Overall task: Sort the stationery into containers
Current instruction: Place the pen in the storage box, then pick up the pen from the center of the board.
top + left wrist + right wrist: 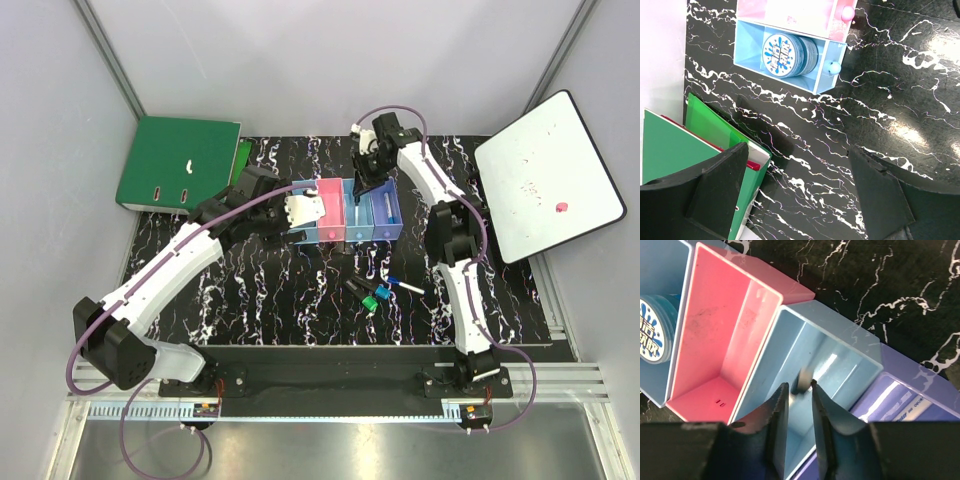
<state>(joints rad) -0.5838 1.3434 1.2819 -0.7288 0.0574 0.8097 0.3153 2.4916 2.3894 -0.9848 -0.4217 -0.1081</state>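
The containers (345, 212) are a row of joined bins: light blue, pink (715, 340), light blue (840, 350) and purple (920, 390). A blue-rimmed tape roll (789, 55) lies in the first light blue bin (822, 82). My right gripper (800, 390) hangs over the second light blue bin, its jaws slightly apart. A small dark blurred item (801, 381) is just past its tips, inside that bin. My left gripper (800, 190) stands wide open and empty over bare table, left of the bins. Short markers (372, 295) and a pen (405, 287) lie in front of the bins.
The green ring binder (670, 150) lies right beside my left gripper's left finger. A white board with black rim (545, 175) sits at the right edge. The black marbled mat (300, 300) covers the table.
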